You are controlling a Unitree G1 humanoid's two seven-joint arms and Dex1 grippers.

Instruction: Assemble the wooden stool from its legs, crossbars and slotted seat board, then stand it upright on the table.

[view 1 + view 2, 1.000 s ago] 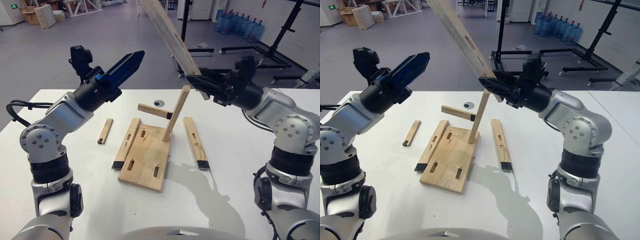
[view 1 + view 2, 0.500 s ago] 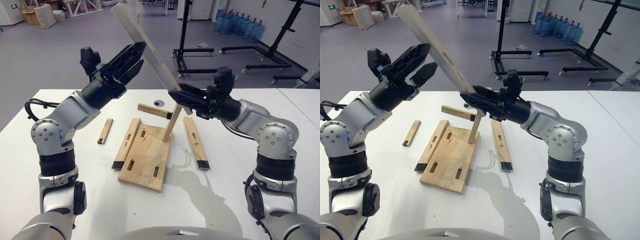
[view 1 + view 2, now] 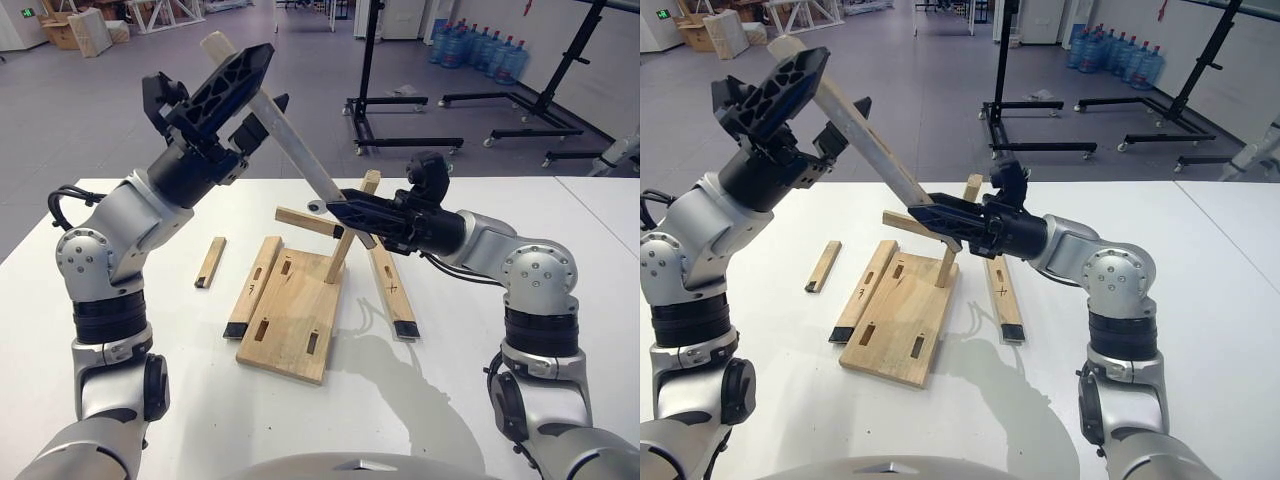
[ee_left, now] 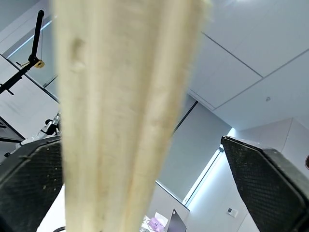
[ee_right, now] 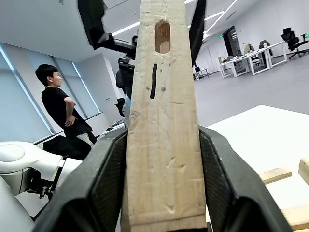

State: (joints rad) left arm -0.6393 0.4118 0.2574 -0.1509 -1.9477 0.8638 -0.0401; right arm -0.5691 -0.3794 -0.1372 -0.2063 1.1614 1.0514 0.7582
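Note:
A long wooden leg (image 3: 290,135) slants up to the left over the table. My right gripper (image 3: 340,210) is shut on its lower end, and the pads (image 5: 106,183) press both its sides. My left gripper (image 3: 275,75) is open, its fingers (image 4: 260,183) straddling the leg's upper end (image 4: 120,121); one finger stands apart from it. The slotted seat board (image 3: 290,310) lies flat below. A leg (image 3: 352,230) stands tilted in it, with a crossbar (image 3: 305,222) sticking out to the left.
Two more legs lie flat on either side of the board, one on the left (image 3: 252,285) and one on the right (image 3: 390,285). A short crossbar (image 3: 210,262) lies farther left. A round hole (image 3: 318,207) sits in the white table (image 3: 120,400). Black stands are behind.
My right gripper has come down and to the left with the long leg, tipping it towards the left arm. My left gripper has risen and now straddles the leg's upper end.

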